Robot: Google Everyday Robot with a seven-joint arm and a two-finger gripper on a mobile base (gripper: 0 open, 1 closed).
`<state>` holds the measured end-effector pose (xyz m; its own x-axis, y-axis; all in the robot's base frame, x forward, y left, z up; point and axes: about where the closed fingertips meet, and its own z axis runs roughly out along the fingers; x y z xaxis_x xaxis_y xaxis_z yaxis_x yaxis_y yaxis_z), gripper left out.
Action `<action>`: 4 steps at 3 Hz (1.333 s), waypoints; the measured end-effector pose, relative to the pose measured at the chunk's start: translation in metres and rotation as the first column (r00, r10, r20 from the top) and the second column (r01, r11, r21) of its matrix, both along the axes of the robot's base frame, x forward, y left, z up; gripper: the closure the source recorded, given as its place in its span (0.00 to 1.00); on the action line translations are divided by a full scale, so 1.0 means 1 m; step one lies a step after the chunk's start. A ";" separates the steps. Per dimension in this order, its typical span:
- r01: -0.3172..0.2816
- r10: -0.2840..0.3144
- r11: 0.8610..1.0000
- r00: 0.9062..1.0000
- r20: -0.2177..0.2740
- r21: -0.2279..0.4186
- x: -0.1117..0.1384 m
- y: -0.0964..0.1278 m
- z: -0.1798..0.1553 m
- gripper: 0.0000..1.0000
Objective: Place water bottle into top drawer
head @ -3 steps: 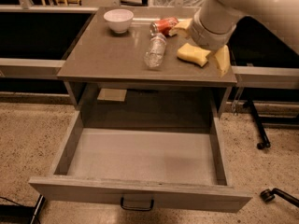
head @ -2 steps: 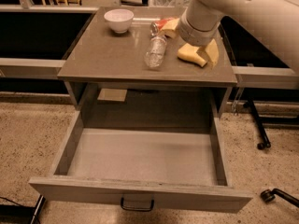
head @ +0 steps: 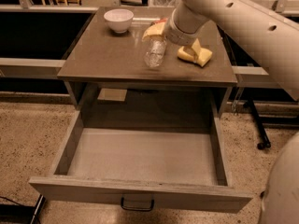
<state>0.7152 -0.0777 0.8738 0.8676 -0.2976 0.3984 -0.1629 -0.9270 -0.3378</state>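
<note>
The water bottle (head: 155, 53), small, clear and crinkled, lies on its side on the brown tabletop (head: 107, 55), near the middle. My gripper (head: 159, 33) is at the end of the big white arm, which reaches in from the upper right. It sits low over the bottle's far end. The top drawer (head: 140, 192) is pulled fully out below the tabletop. Its flat grey bottom is bare, and a small dark handle (head: 137, 204) is centred on the front panel.
A white bowl (head: 118, 20) stands at the back left of the tabletop. A yellow sponge (head: 195, 55) lies right of the bottle. A sliver of red can (head: 162, 20) shows behind the gripper. A flat tan card (head: 112, 94) lies inside the cabinet behind the drawer.
The arm has swung left across the tabletop, from over the sponge to the far end of the bottle. The bottle and drawer have not moved.
</note>
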 end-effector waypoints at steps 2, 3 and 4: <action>-0.104 0.106 0.992 0.994 0.024 -0.072 0.025 0.021 -0.029 0.00; -0.103 0.103 0.991 0.995 -0.004 -0.082 0.032 0.036 -0.038 0.27; -0.054 0.052 0.996 0.998 -0.031 -0.074 0.035 0.038 -0.043 0.50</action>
